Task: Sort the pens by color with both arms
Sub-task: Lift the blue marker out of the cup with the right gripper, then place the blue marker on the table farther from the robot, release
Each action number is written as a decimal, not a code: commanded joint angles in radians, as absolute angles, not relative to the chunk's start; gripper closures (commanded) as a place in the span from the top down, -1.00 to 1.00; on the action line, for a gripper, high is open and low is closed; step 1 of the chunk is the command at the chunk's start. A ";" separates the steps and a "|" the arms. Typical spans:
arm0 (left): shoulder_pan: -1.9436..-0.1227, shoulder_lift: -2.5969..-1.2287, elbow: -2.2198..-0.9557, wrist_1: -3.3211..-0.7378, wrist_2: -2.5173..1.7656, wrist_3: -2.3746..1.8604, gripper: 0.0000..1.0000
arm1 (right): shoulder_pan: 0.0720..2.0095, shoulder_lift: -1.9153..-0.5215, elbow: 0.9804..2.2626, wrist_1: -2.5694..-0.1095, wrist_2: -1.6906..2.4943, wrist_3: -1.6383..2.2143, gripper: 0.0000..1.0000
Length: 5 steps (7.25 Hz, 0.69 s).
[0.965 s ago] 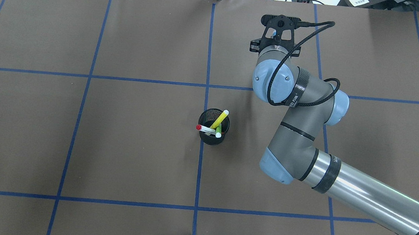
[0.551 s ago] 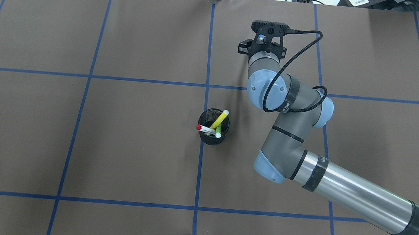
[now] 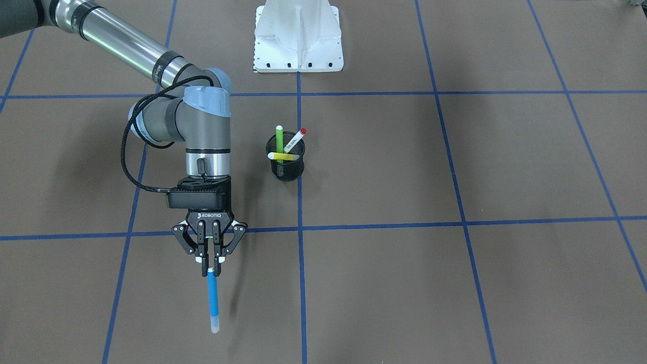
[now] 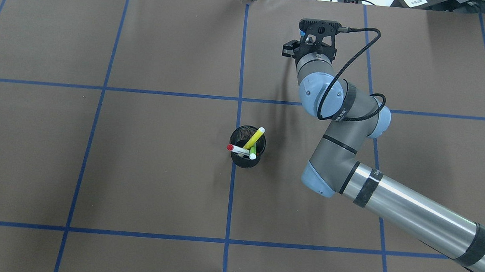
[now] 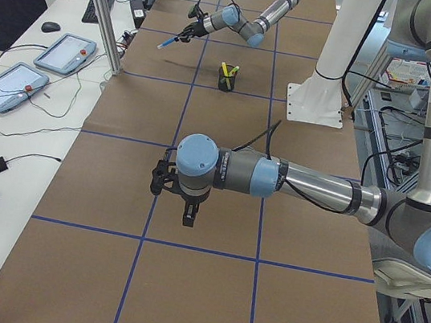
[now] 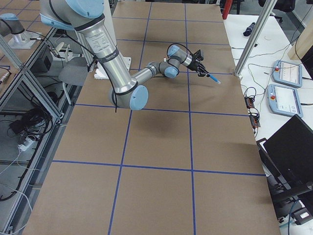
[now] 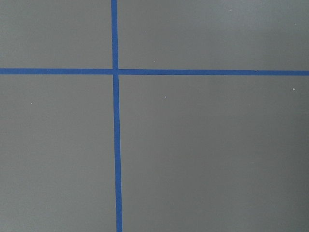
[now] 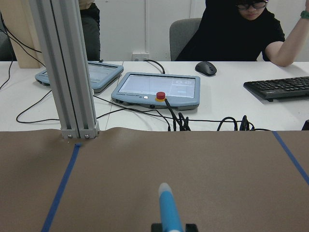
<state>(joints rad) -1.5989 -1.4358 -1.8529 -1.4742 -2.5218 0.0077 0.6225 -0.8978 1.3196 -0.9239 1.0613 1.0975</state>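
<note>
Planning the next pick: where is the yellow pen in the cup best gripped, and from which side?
Its pale upper end: the yellow pen leans over the rim of the mesh cup toward the robot's right, clear of the green pen and red-capped pen. Probably come from above, pincer straddling the shaft.

The table is lit evenly and brightly from overhead. Soft, faint shadows are thrown beside the right arm and the blue pen. Glare is seen along the arm's silver tube. Close to the right wrist lens the pen is slightly blurred.
</note>
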 commanded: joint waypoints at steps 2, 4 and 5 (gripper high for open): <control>-1.598 -1.436 -1.853 -1.474 -2.537 0.008 1.00 | 0.627 -0.888 1.296 -0.910 1.086 1.091 -1.00; -1.598 -1.436 -1.853 -1.474 -2.540 0.008 1.00 | 0.611 -0.887 1.298 -0.891 1.088 1.092 1.00; -1.598 -1.436 -1.853 -1.474 -2.540 0.008 1.00 | 0.600 -0.885 1.307 -0.884 1.089 1.092 1.00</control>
